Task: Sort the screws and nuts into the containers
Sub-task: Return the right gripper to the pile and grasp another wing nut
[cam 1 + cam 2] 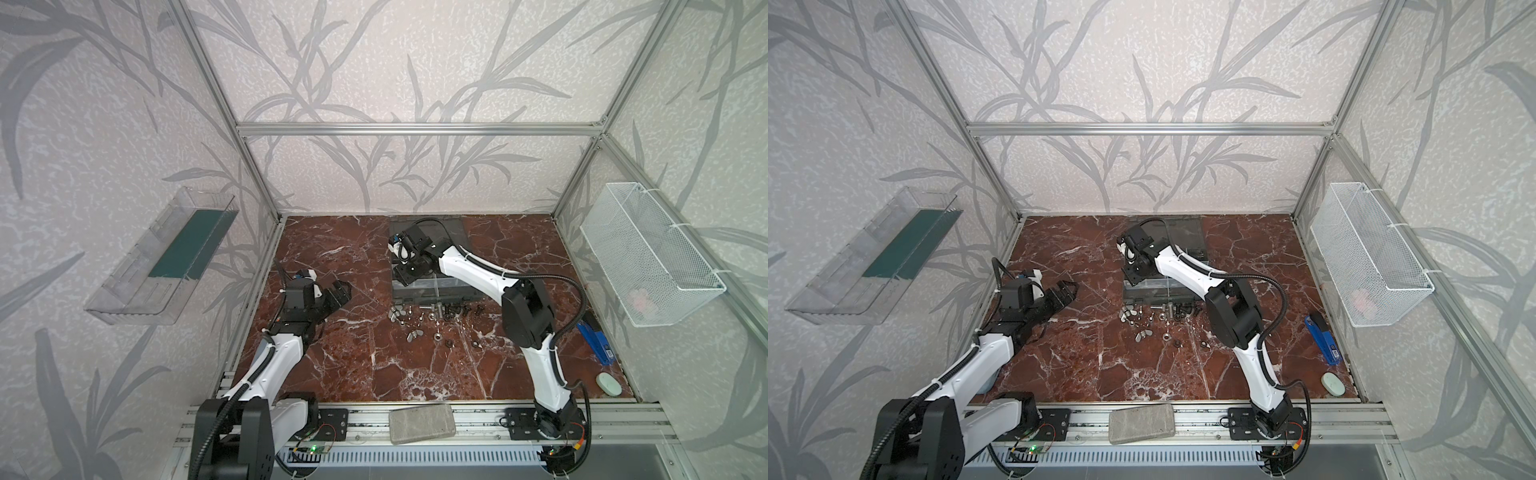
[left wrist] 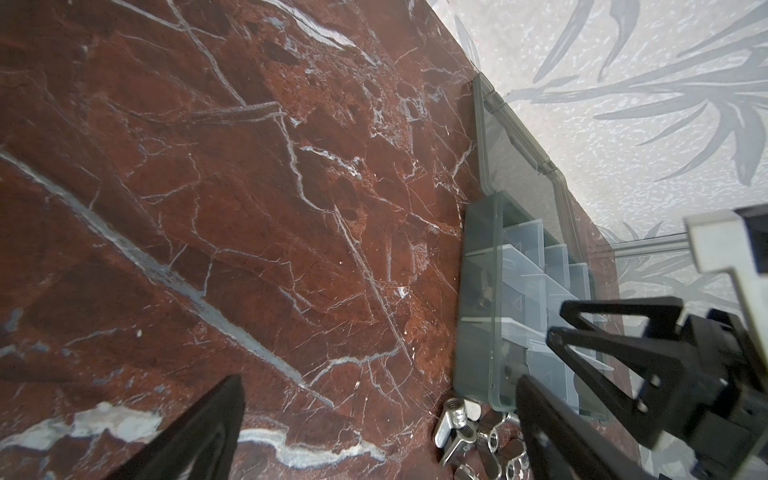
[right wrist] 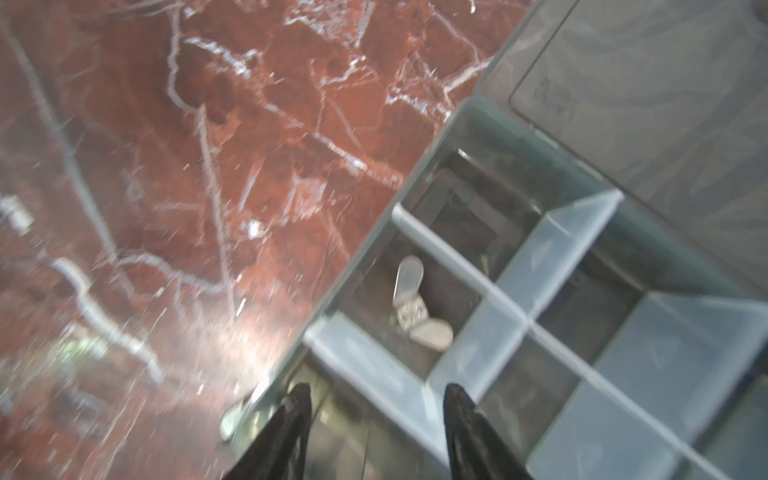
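Most of the screws and nuts [image 1: 419,318] are sitting loose in a little scatter on the table [image 1: 353,365], right in front of the case [image 1: 449,291]. The silver wing ones are on the left, a long silver bolt and some black bits are more to the right, and a few strays lie nearer the camera. One wing nut [image 3: 415,307] is already in a cell [image 3: 465,357] along the case's left wall, next to the corner cell by the hinge. The lid [image 1: 453,232] is flipped open behind the case, toward the back wall.

The right gripper [image 3: 376,397] hangs over that same left edge of the case, just beside the wing nut's cell. Its fingers are apart with nothing between them, though that wrist view is pretty blurry. The left gripper [image 1: 341,291] is off to the left of the case over bare marble, spread wide and empty. Its wrist view shows the loose wing nuts just past one fingertip [image 2: 540,415].

Around the edges there's a blue stapler [image 1: 596,338] and a pale green oval thing [image 1: 609,383] on the right side of the table. A grey block [image 1: 422,423] sits on the front rail. A white wire basket [image 1: 648,253] is on the right wall and a clear tray with a green base [image 1: 166,253] on the left wall.
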